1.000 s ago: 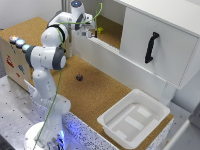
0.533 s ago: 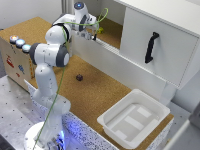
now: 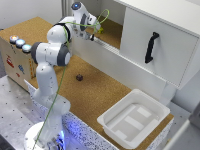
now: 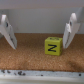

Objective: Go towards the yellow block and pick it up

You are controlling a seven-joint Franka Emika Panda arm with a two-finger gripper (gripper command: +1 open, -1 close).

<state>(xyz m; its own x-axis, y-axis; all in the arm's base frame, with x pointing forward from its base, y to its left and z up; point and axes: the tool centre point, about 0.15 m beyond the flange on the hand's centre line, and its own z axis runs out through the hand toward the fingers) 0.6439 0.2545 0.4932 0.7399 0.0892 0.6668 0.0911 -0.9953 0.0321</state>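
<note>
We have a cork-topped table point(image 3: 100, 95) against a pale wall, and in the exterior view it fills the middle of the frame, with a white cabinet point(image 3: 155, 45) and its black handle point(image 3: 150, 47) at the upper right and a white tray point(image 3: 134, 119) at the lower right. The white arm point(image 3: 52, 55) rises from the lower left and reaches up to the top centre, where the gripper point(image 3: 92, 36) hangs over the recessed cork shelf behind a low white wall point(image 3: 120, 62). We can make out the yellow block in this view. A small dark block point(image 3: 79, 77) sits alone mid-frame, well apart from the reach. In the wrist view, we see the yellow block point(image 4: 52, 46), marked with a dark letter, resting on cork at centre right. The gripper point(image 4: 39, 32) is spread wide and holds nothing, one finger at far left and the other just beside the block's right edge. We judge the approach is in hand; next we would need to centre over the block, lower, then close. The low wall and the cabinet crowd the space.
</note>
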